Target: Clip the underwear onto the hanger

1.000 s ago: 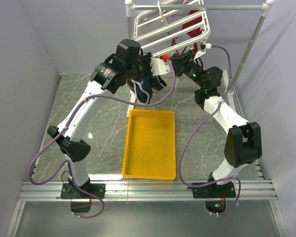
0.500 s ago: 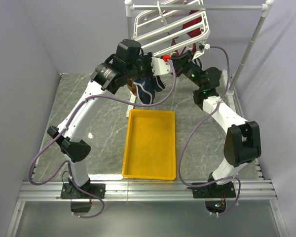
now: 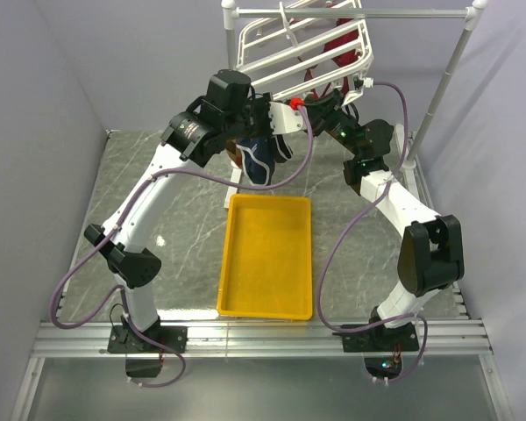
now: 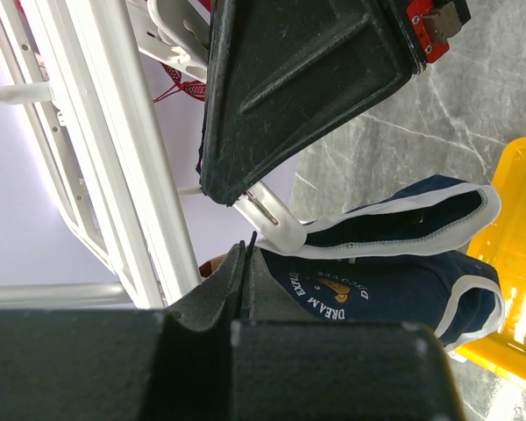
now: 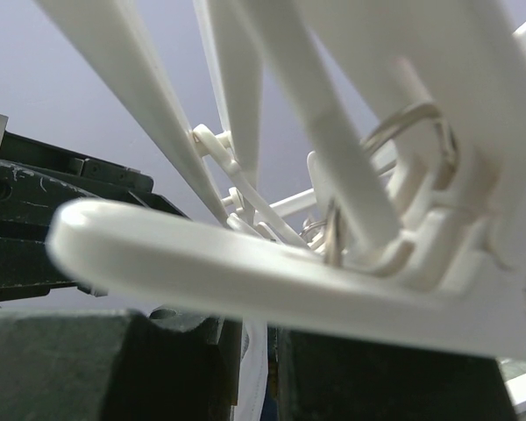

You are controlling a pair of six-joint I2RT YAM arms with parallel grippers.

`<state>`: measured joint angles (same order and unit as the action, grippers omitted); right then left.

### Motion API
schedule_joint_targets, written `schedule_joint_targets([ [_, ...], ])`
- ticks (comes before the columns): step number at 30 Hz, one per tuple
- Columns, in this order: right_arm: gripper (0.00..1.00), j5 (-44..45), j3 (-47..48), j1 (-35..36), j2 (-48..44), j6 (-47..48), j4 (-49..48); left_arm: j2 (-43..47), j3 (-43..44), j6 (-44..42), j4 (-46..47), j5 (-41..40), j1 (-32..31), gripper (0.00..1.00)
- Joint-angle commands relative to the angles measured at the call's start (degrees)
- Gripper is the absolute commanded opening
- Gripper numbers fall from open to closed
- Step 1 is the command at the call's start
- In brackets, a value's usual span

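The navy underwear [image 3: 260, 159] with white trim hangs in the air under the white hanger [image 3: 289, 54], between my two grippers. My left gripper [image 3: 265, 124] is shut, and a thin dark edge of the fabric sticks out between its fingertips in the left wrist view [image 4: 243, 253]. The underwear [image 4: 394, 281] droops to the right of that gripper. My right gripper [image 3: 309, 107] is closed on a white clip [image 5: 245, 263] of the hanger, just above the white trim. That clip [image 4: 276, 221] sits at the waistband in the left wrist view.
A yellow tray [image 3: 267, 254] lies on the marble table below the underwear. A dark red garment [image 3: 340, 46] hangs on the hanger. The white pole-frame stand [image 3: 438, 96] holds the hanger at the back right. A brown cloth [image 3: 233, 156] shows behind the underwear.
The underwear has shifted very slightly to the left. Both arms have barely moved.
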<state>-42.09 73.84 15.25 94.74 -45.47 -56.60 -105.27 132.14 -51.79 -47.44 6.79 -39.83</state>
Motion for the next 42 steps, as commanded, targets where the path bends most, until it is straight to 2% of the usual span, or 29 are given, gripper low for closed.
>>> schedule_joint_targets([
  [1,0.00,-0.10,2.01,0.40,0.54,-0.14,0.00,-0.02,0.14,-0.85,2.35,-0.11,-0.33,0.00],
  [11,0.00,-0.19,2.71,0.31,0.89,-1.02,0.17,-0.19,-1.53,-2.09,3.49,-1.25,-0.33,0.00],
  [19,0.00,0.60,1.22,0.49,0.62,2.75,0.09,-0.99,3.30,0.55,1.74,1.56,-0.24,0.00],
  [30,0.00,3.76,0.60,1.45,0.18,7.59,0.96,0.24,3.13,1.51,0.95,4.46,-0.24,0.00],
  [42,0.00,3.33,-0.19,1.37,0.27,8.56,1.23,1.21,3.65,3.01,1.30,6.48,-0.33,0.00],
])
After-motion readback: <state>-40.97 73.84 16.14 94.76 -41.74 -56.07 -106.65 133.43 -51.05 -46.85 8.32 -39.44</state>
